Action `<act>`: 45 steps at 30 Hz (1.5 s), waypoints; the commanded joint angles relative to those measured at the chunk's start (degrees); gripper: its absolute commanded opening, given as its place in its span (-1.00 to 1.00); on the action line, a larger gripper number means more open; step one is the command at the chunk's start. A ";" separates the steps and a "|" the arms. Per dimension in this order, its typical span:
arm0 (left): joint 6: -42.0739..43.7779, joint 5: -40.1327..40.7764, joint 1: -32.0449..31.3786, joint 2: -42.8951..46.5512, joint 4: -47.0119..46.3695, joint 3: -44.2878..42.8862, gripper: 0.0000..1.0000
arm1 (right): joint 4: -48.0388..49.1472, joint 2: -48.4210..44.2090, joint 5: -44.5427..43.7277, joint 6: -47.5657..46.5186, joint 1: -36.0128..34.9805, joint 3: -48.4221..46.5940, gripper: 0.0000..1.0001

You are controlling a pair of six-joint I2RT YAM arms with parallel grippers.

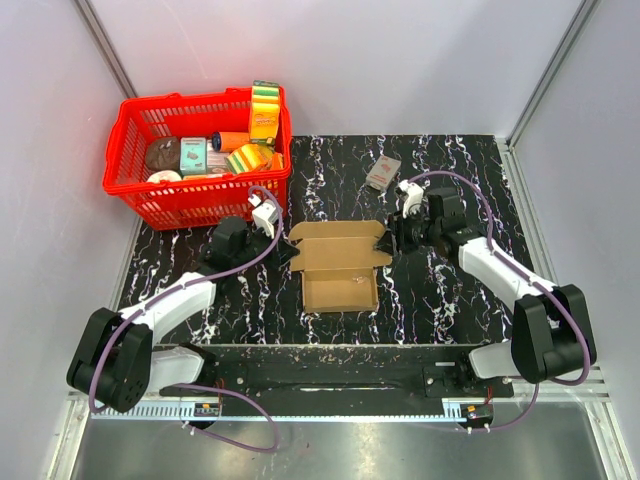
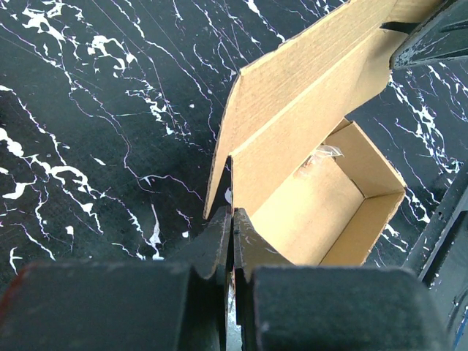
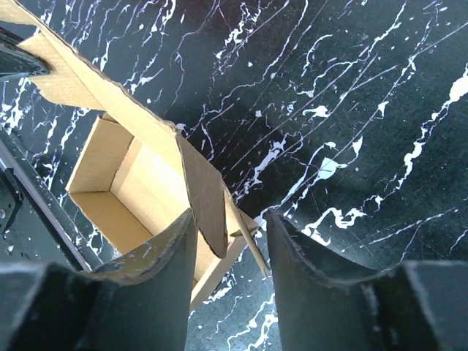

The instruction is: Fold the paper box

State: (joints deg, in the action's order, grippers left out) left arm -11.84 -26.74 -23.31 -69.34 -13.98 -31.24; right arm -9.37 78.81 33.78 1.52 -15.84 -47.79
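The print on the small grey-and-red packet (image 1: 383, 172), right of centre near the top, and on the goods in the red basket (image 1: 190, 205) at upper left is too small for us to read. We see the plain brown paper box (image 1: 340, 285) sitting open in the middle of the top view, directly between both grippers. The left gripper (image 1: 284, 246) looks pinched tight on the box's left edge. The right gripper (image 1: 393, 238) stands spread, its fingers either side of the right flap.
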 commanded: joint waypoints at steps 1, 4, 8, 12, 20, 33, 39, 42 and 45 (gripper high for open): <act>0.94 -0.86 -0.16 0.43 -4.13 -0.40 -1.00 | 1.72 0.03 2.17 -0.64 0.28 -3.19 -0.13; 0.06 0.37 -0.16 0.52 -4.04 -0.48 -1.00 | 0.49 -0.14 1.47 -0.20 0.19 -3.54 -0.38; -2.57 5.98 -0.86 0.61 -2.20 -1.62 -1.00 | -0.83 -1.54 0.41 0.59 0.19 -3.63 -0.56; -3.10 8.37 -2.09 0.87 -1.58 -2.24 -1.00 | -1.53 -2.78 0.50 0.77 0.10 -2.93 -0.60; -3.37 9.43 -3.14 0.87 -1.40 -2.24 -1.00 | -1.89 -1.38 2.69 0.85 0.10 -2.66 -0.56; -3.11 9.78 -3.23 0.88 -0.88 -2.94 -1.00 | -2.15 0.21 2.61 0.85 0.10 -2.48 -0.48; -3.02 9.87 -3.41 0.79 -0.88 -3.12 -1.00 | -2.32 0.91 2.69 1.03 0.02 -2.75 -0.58; -3.11 9.87 -3.41 0.70 -0.79 -3.21 -1.00 | -2.32 1.09 2.70 1.21 -0.42 -2.66 -0.68; -3.37 10.04 -3.58 0.79 -0.79 -3.12 -1.00 | -2.59 1.18 2.61 1.47 -0.69 -2.83 -0.77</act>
State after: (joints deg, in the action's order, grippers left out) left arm -14.87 -17.93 -26.57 -69.34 -12.95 -31.92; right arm -11.92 79.70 35.29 2.70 -15.99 -49.21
